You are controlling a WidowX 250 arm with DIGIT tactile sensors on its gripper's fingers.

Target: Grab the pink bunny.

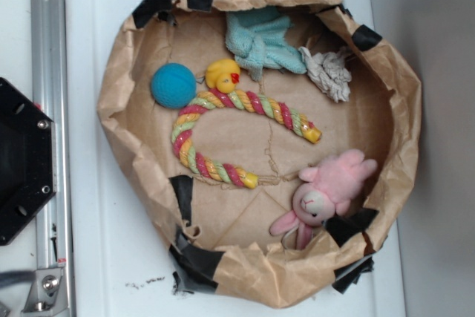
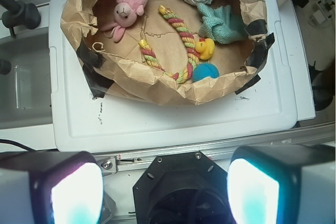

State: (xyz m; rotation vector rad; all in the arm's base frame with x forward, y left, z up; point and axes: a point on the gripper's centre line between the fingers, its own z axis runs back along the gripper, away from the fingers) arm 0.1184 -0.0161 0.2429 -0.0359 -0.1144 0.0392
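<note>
White tabletop [image 2: 173,119] carries a taped brown paper nest [image 2: 157,85]. Nearest the wrist camera, the gripper [image 2: 165,182] hangs above the robot base, fingers spread wide, holding and touching nothing. Inside the nest, past the rope toy [image 2: 181,30], the pink bunny [image 2: 128,4] lies against the far wall. The approach has not begun; next comes reaching over the rim and descending onto the bunny.

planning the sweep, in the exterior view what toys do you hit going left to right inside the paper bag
blue ball → yellow rubber duck → teal cloth → grey-white rag → pink bunny; the rope toy spans the middle, so it has no single place in the order.
</note>
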